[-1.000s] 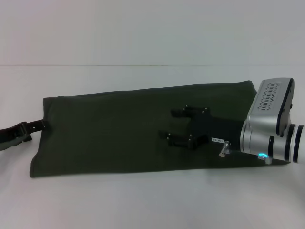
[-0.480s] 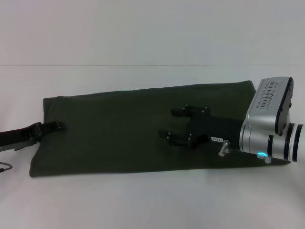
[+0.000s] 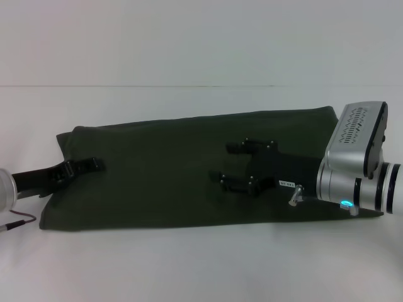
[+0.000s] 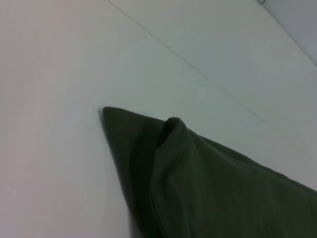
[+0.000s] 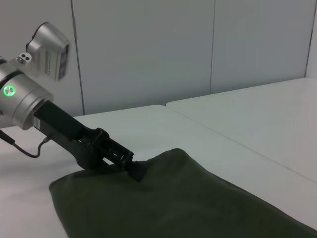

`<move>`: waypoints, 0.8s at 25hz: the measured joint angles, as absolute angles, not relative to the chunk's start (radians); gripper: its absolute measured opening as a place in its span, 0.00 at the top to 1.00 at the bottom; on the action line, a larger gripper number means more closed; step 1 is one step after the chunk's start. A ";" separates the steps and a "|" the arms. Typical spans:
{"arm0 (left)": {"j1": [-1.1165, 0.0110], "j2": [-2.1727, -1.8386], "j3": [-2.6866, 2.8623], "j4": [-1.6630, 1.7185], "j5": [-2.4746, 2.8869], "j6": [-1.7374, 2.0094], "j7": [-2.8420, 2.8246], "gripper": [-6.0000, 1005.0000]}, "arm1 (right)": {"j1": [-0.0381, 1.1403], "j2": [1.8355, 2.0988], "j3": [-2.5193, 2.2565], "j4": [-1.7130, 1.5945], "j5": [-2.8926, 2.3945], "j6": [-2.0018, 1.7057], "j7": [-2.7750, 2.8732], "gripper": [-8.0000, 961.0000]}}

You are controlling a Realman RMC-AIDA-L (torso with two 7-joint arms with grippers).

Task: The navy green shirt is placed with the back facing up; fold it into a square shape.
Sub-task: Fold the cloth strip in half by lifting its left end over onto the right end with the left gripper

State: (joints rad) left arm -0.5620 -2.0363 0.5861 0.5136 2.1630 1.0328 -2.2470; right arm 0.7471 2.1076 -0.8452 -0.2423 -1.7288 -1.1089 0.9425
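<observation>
On the white table (image 3: 189, 264), folded navy green shirt (image 3: 164, 176); left end effector (image 3: 91, 165) pinching its edge, right end effector (image 3: 228, 165) spread.

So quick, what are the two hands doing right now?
Left hand: shut on the navy green shirt, pinching its left end.
Right hand: open, holding nothing, over the shirt's middle.

the right gripper (image 3: 230, 164) is matte black, with two blocky fingers (image 3: 238, 148) dotted by small pale screws and a small white label near its base. behind it sits a silver cylindrical wrist with dark rings, a glowing cyan light, and a silver camera housing with a perforated grille. the left gripper (image 3: 88, 167) is black too, on a silver wrist showing a green light, with a thin red-and-dark cable trailing.
</observation>
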 joint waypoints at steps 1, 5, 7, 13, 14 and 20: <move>-0.563 -2.036 0.588 0.513 2.159 1.033 -2.248 0.17 | 0.747 2.108 -0.845 -0.242 -1.729 -1.109 0.943 0.21; -0.567 -2.032 0.596 0.515 2.168 1.045 -2.246 0.21 | 0.747 2.108 -0.846 -0.242 -1.729 -1.109 0.943 0.21; -0.568 -2.030 0.599 0.517 2.172 1.049 -2.241 0.26 | 0.747 2.108 -0.847 -0.242 -1.729 -1.109 0.943 0.21; -0.568 -2.029 0.603 0.518 2.171 1.051 -2.231 0.52 | 0.747 2.109 -0.847 -0.239 -1.729 -1.109 0.943 0.21; -0.567 -2.029 0.601 0.518 2.168 1.051 -2.224 0.55 | 0.747 2.109 -0.847 -0.238 -1.729 -1.109 0.943 0.21; -0.566 -2.032 0.600 0.520 2.163 1.051 -2.211 0.70 | 0.746 2.109 -0.847 -0.238 -1.729 -1.116 0.943 0.21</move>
State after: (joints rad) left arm -0.5665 -2.0319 0.6005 0.5199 2.1625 1.0508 -2.2106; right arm 0.7460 2.1091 -0.8466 -0.2377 -1.7288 -1.1158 0.9434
